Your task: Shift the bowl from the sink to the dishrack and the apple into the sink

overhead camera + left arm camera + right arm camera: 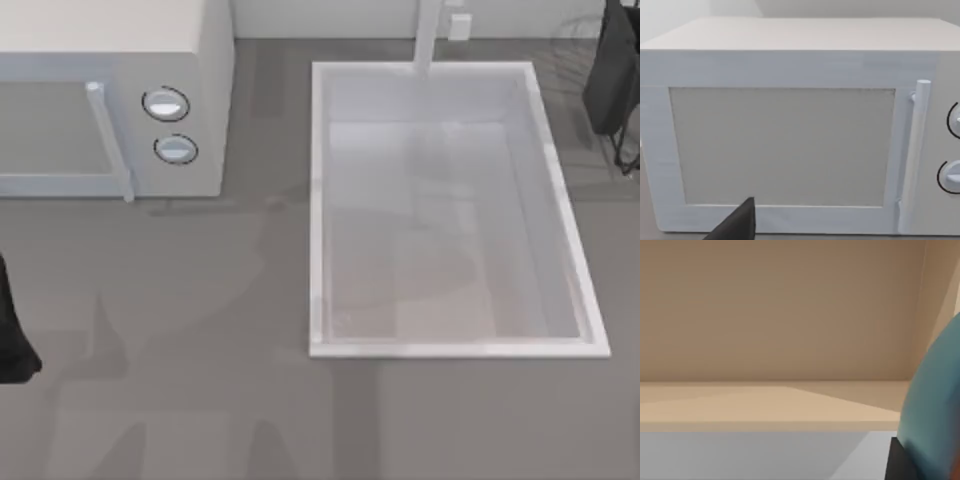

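Our left arm [15,345] sits at the table's left edge, facing the microwave [110,100]; can't tell how its gripper stands. Next comes the sink [320,210], basin bare. Our right arm [615,75] is out of the top view, blue bowl [935,410] right against its wrist camera; grip unclear.

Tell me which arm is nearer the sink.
Right. The right arm is out of the top view; the left arm sits at the table's left edge, well away.
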`<move>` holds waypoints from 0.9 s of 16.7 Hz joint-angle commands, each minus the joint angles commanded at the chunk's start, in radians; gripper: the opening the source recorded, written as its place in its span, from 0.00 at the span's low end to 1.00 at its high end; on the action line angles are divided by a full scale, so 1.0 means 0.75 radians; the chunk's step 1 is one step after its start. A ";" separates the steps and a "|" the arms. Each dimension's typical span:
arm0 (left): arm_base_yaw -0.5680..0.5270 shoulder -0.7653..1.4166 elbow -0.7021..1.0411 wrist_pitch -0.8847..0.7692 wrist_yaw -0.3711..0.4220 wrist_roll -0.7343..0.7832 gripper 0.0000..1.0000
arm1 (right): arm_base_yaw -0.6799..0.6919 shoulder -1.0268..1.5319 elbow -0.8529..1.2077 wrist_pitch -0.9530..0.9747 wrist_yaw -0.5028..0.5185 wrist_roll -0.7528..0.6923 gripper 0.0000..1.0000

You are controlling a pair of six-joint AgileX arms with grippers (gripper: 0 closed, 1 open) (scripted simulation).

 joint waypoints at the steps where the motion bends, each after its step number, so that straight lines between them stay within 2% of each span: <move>1: 0.000 0.000 0.000 0.000 0.000 0.000 1.00 | 0.004 0.006 0.003 -0.003 0.005 0.002 0.00; 6: 0.000 0.000 0.000 0.000 0.000 0.000 1.00 | 0.023 0.120 -0.052 0.148 0.022 -0.001 0.00; 15: 0.000 0.000 0.000 0.000 0.000 0.000 1.00 | 0.120 0.564 -0.371 0.960 0.131 -0.001 0.00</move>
